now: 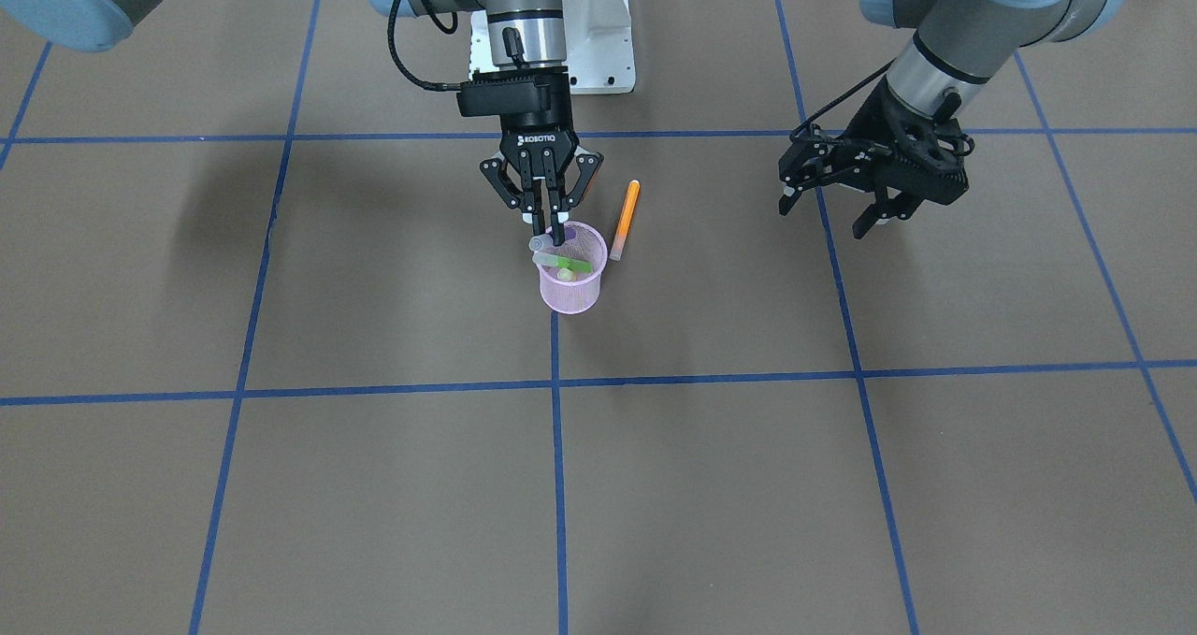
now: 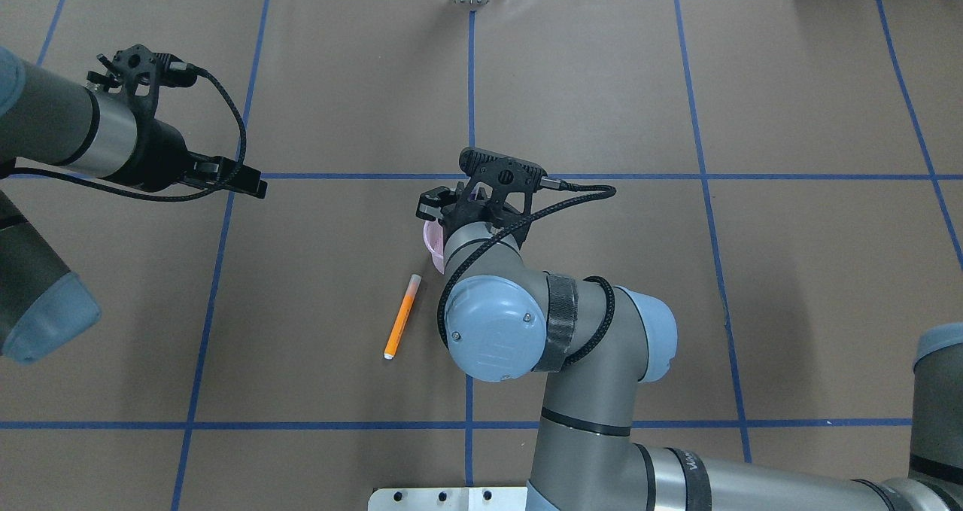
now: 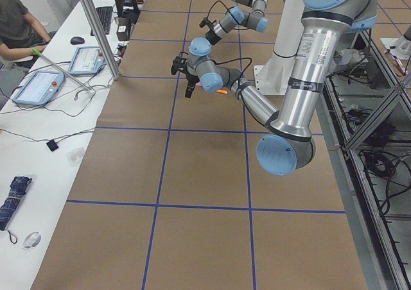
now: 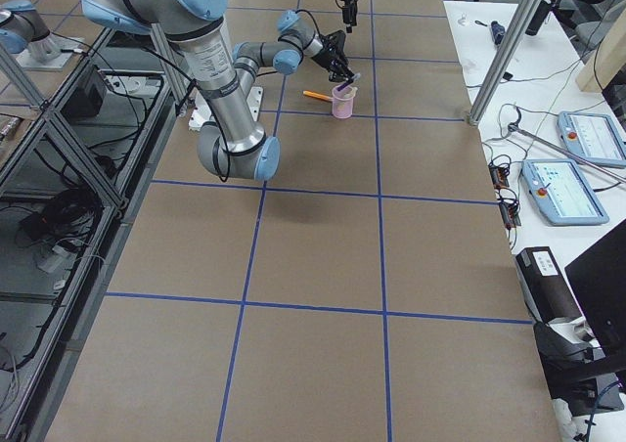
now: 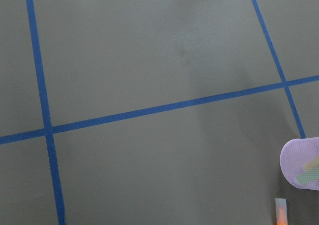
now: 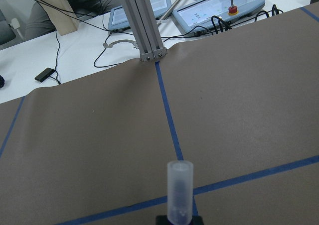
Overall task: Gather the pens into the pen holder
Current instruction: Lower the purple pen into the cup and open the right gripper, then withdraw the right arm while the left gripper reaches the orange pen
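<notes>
The pink mesh pen holder (image 1: 572, 289) stands on the table near its middle. A green pen (image 1: 570, 264) and a yellow pen (image 1: 565, 276) lie inside it. My right gripper (image 1: 552, 231) points down over the holder's rim and is shut on a purple pen (image 1: 539, 242), whose pale cap shows in the right wrist view (image 6: 179, 190). An orange pen (image 1: 625, 219) lies flat on the table right beside the holder; it also shows in the overhead view (image 2: 401, 317). My left gripper (image 1: 828, 212) hovers open and empty well off to the side.
Brown paper with blue tape lines (image 1: 557, 485) covers the table. The white robot base (image 1: 598, 46) stands behind the holder. Tablets and cables (image 6: 214, 6) lie beyond the far table edge.
</notes>
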Controlling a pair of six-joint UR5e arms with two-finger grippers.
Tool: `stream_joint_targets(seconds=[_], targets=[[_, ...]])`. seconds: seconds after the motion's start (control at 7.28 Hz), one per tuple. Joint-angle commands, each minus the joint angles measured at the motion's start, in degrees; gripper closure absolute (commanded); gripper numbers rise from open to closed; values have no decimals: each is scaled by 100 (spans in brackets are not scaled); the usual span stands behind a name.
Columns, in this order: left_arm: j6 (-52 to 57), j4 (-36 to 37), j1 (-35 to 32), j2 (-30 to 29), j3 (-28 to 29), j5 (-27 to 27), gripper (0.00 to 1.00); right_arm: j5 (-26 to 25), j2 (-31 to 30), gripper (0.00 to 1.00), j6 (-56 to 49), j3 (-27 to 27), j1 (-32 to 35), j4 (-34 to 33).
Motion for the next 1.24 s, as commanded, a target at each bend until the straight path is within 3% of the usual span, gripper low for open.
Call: stream_joint_targets(seconds=[0.0, 0.14, 0.27, 0.55, 0.82, 1.1], targets=[[0, 0, 0, -29, 1, 0, 0, -272, -54, 0, 3, 0, -122, 7], [0, 0, 0, -55, 53, 9, 0, -169, -54, 0, -14, 191, -105, 42], [-43, 17, 9, -299, 253, 0, 0, 302, -185, 0, -128, 498, 87, 60], [-115, 78, 209, -922, 526, 0, 4, 1985, -885, 0, -732, 1192, 1006, 69], [374, 122, 814, -1014, 580, 35, 7, 3621, -1353, 0, -1540, 1240, 2052, 60], [1472, 1644, 1368, -1511, 545, 612, 7, 4539, -1792, 0, -2324, 1169, 2766, 43]])
